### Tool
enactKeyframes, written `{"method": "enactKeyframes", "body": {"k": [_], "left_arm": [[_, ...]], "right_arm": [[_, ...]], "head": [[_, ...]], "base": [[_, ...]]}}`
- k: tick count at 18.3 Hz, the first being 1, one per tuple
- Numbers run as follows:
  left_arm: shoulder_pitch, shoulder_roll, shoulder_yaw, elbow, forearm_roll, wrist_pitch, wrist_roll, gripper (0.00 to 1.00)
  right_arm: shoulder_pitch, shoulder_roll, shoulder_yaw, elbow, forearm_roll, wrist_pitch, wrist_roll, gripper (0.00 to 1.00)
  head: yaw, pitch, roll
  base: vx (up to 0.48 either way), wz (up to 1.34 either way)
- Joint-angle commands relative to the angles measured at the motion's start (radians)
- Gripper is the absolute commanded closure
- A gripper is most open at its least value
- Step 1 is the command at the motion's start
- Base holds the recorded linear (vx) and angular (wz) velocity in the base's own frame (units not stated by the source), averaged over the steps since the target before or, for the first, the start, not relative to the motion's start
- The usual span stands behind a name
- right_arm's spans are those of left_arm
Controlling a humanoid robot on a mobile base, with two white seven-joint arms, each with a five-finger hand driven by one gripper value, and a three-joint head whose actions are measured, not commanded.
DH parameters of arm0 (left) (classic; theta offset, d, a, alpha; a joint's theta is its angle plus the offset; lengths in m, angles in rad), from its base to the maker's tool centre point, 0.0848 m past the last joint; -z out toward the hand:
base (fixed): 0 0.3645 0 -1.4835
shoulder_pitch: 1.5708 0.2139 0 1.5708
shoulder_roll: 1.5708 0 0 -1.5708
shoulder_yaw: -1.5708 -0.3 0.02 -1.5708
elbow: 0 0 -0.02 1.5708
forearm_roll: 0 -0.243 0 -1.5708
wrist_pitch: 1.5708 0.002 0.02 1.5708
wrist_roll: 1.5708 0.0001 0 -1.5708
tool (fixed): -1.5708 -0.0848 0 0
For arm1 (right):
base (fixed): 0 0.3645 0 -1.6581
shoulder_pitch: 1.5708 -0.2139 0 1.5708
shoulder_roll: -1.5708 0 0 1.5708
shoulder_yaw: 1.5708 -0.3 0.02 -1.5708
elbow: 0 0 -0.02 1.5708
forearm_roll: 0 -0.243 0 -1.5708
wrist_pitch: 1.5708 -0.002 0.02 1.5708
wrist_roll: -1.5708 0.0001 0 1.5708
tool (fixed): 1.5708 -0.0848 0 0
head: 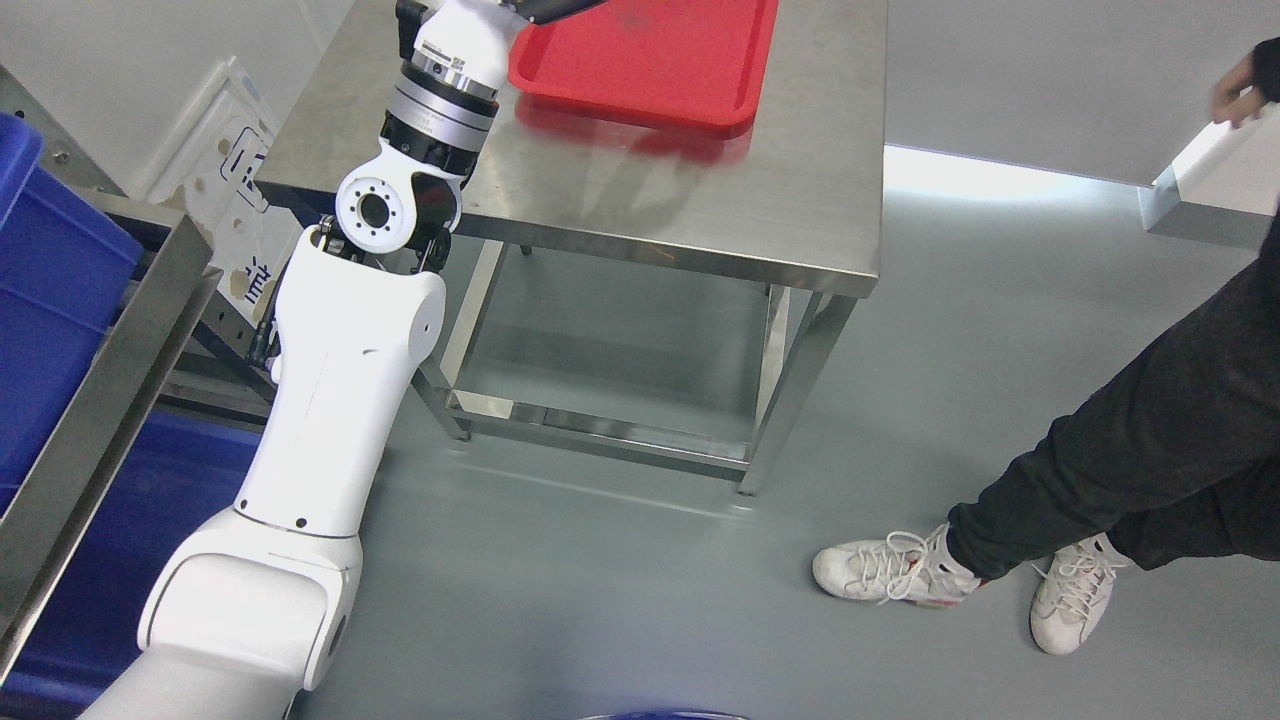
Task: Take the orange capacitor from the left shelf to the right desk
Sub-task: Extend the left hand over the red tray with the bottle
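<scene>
The orange capacitor is not showing anywhere in this view. The left arm (330, 400) is reaching from the lower left up to the top edge, where its hand (530, 8) is mostly cropped, so its fingers cannot be judged. A red tray (650, 55) is lying on the steel surface (720, 200) at upper centre. Blue bins (50, 290) are sitting in the shelf (110, 370) at left. A person's legs (1150, 450) are standing on the grey floor (600, 580) at right.
</scene>
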Motion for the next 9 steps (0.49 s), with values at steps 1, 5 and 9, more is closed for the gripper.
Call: {"method": "enactKeyframes", "body": {"k": [1, 5, 9], "left_arm": [[-0.123, 0.017, -0.084, 0.213, 0.010, 0.119, 0.003, 0.91], [-0.298, 0.017, -0.084, 0.359, 0.011, 0.279, 0.000, 0.91], [-0.354, 0.017, -0.168, 0.461, 0.014, 0.429, -0.066, 0.90]], "right_arm": [[0.020, -0.017, -0.012, -0.017, 0.005, -0.001, 0.000, 0.00], [0.020, -0.017, -0.012, -0.017, 0.005, -0.001, 0.000, 0.00], [0.020, -0.017, -0.012, -0.017, 0.005, -0.001, 0.000, 0.00]], "head": [[0.0000, 0.000, 0.000], [0.0000, 0.000, 0.000], [0.0000, 0.000, 0.000]], "base": [[0.169, 0.04], [0.138, 0.03], [0.088, 0.01]]}}
